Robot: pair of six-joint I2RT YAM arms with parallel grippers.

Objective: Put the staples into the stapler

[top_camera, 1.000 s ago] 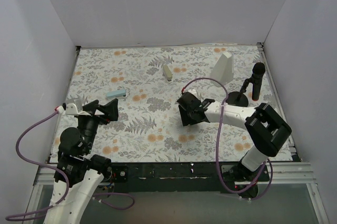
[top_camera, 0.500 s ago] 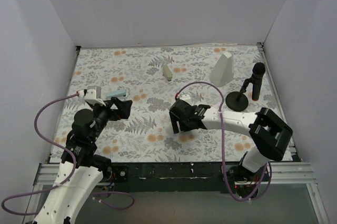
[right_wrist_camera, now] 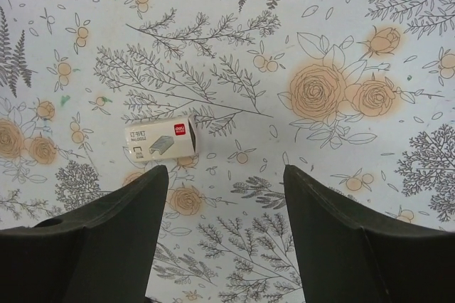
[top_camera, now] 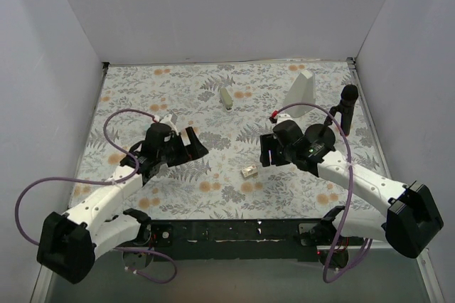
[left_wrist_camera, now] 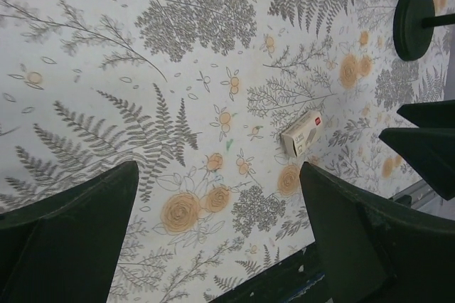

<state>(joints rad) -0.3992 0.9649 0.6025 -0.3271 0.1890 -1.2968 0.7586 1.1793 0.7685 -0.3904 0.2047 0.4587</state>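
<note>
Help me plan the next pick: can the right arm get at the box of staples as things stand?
Probably yes. The box of staples lies alone on the table, close below the open right gripper, with nothing covering or crowding it.

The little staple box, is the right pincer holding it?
No, the staple box lies loose on the table, with nothing inside the open right pincer.

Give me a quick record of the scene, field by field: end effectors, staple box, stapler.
left end effector: open, empty
right end effector: open, empty
staple box: lying between the end effectors, untouched
blue stapler: not visible in any view
beige stapler: far centre, untouched
white wedge: far right
</note>
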